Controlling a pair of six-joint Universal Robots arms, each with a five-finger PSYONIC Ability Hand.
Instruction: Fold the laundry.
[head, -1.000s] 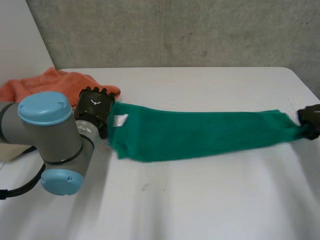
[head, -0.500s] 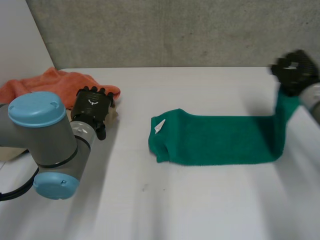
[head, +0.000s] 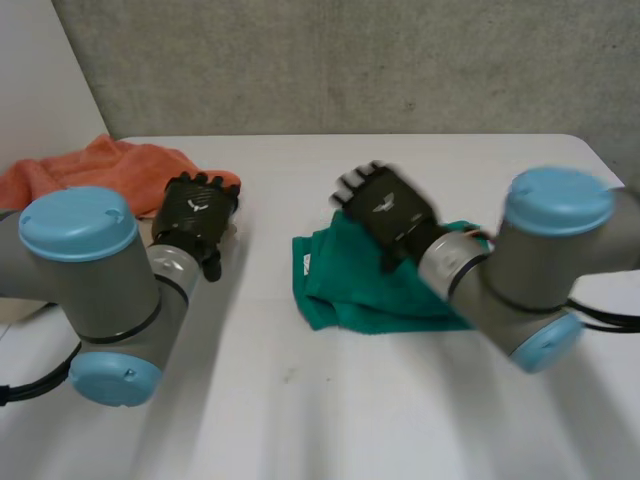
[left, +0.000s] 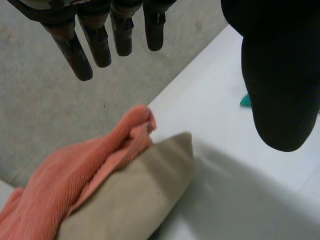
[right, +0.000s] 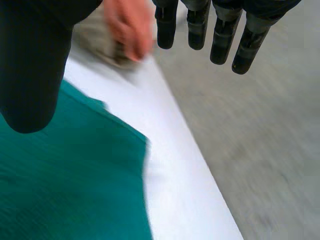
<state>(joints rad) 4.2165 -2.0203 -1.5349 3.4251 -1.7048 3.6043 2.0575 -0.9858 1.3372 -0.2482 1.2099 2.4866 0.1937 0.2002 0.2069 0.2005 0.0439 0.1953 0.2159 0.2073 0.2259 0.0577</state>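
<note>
Head view gives me the green towel (head: 350, 282) lying doubled over at mid-tabletop (head: 330, 410). My right robot hand (head: 386, 206) hovers over it, fingers straight, holding nothing. My left robot hand (head: 197, 215) is equally relaxed and empty, beside the orange cloth (head: 110, 165) and a beige cloth (left: 135, 195).

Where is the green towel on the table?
In the head view the green towel lies folded mid-table, under the right hand, well right of the orange cloth.
</note>
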